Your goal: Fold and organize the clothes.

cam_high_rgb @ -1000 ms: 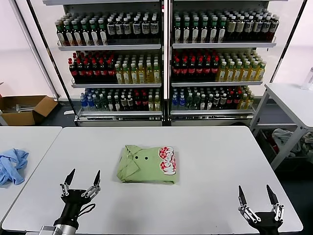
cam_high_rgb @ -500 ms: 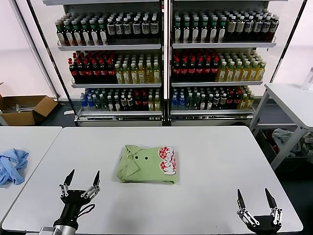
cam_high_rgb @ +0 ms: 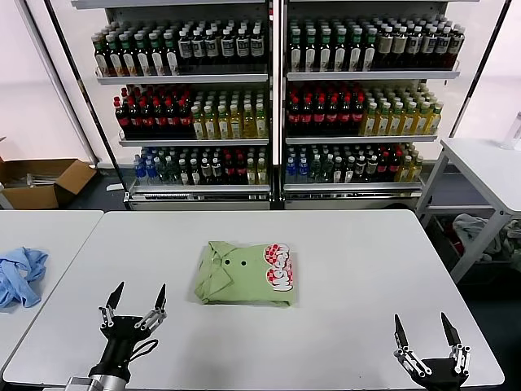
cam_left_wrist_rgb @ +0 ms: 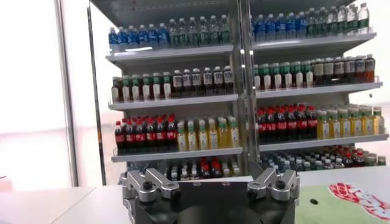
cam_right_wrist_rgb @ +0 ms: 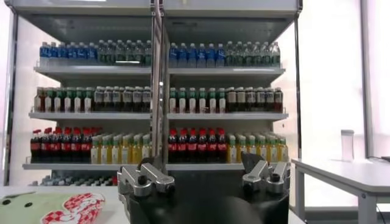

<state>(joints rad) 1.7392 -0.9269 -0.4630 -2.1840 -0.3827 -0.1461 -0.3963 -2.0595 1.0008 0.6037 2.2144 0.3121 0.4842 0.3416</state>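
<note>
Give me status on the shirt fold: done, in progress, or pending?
Looks done: the light green shirt lies as a compact folded rectangle mid-table, logo up. Nothing in hand: the left gripper and right gripper are open, near the table's front edge, apart from the shirt. Nothing obvious left.

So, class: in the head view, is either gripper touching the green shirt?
No: the shirt lies folded mid-table, with the left gripper and right gripper open, well clear near the front edge.

Shirt point(cam_high_rgb: 245, 273) mid-table point(cam_high_rgb: 350, 252) — shelves point(cam_high_rgb: 277, 106) behind
</note>
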